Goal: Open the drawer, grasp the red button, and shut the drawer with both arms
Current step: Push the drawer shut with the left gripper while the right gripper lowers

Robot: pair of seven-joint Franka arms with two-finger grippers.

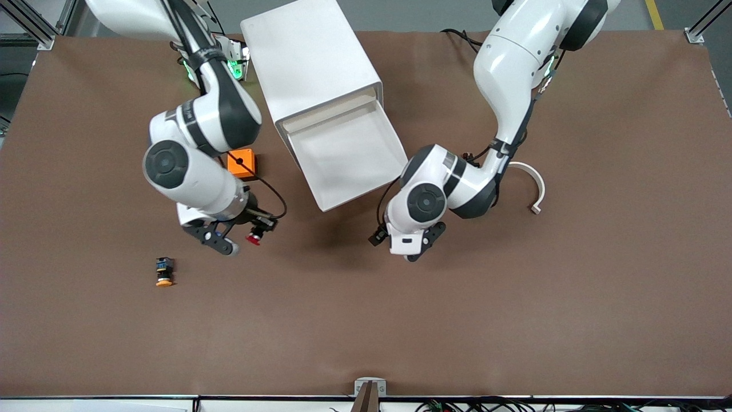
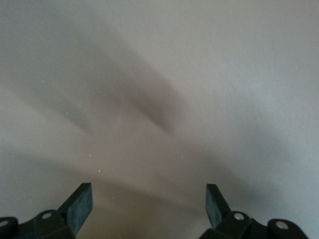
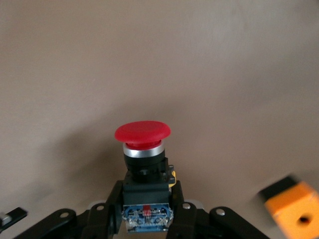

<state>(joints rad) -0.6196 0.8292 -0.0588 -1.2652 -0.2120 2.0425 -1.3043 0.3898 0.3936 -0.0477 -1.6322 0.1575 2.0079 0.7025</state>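
We saw the right gripper (image 1: pixel 240 234) clamped on the button (image 3: pixel 144 149), red cap out, in the air over bare table (image 1: pixel 366 320) near the orange box (image 1: pixel 241 162). The drawer (image 1: pixel 349 157) stood pulled out. The left gripper (image 2: pixel 148 206) hung open over the table beside the drawer front.

A wide brown worktop (image 1: pixel 514 320) fills almost the whole room view. Grey floor shows along its top edge, with aluminium frame posts (image 1: pixel 34 26) at the corners. Cables (image 1: pixel 486 405) lie along the near edge.
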